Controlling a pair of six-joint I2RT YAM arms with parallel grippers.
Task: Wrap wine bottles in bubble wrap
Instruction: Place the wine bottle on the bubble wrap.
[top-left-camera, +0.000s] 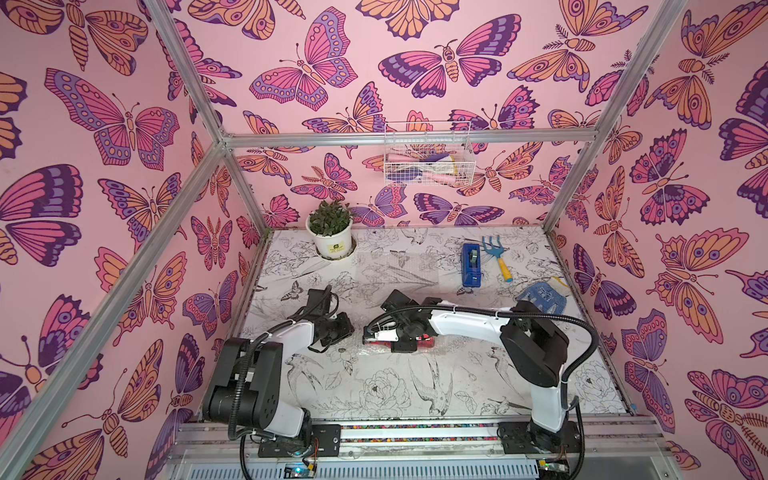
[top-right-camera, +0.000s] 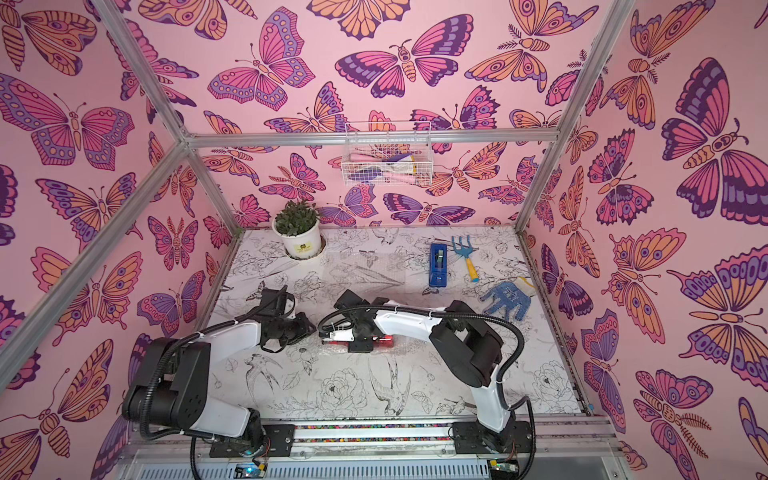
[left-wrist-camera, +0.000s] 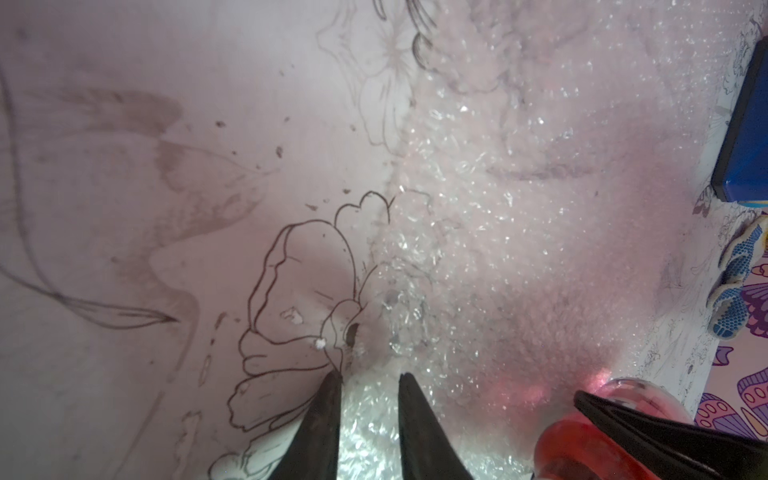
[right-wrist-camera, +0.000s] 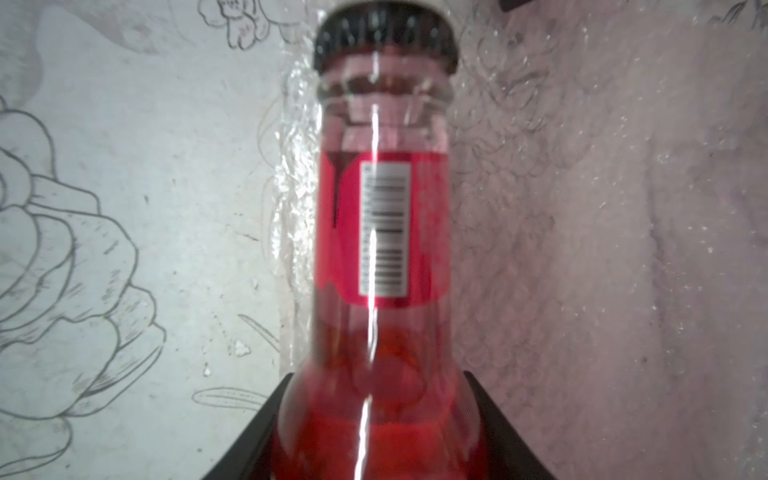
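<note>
Wrapping is barely started: the right gripper (right-wrist-camera: 380, 415) clamps the bottle (right-wrist-camera: 382, 249), which lies on the still-flat bubble wrap (top-left-camera: 395, 266), well apart from the tape dispenser (top-left-camera: 471, 264) on the far side. The left gripper (left-wrist-camera: 368, 399) straddles the wrap's edge with narrow jaws; whether it pinches is unclear.

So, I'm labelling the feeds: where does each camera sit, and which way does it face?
Top views: high above the arms' bases, looking down and back over the table; left arm and right arm show.
Left wrist: on the left arm, looking down past the left pincer at the wrap.
Right wrist: on the right arm, looking along the bottle held in the right pincer.
Shared: both wrist views show bottle and wrap.
</note>
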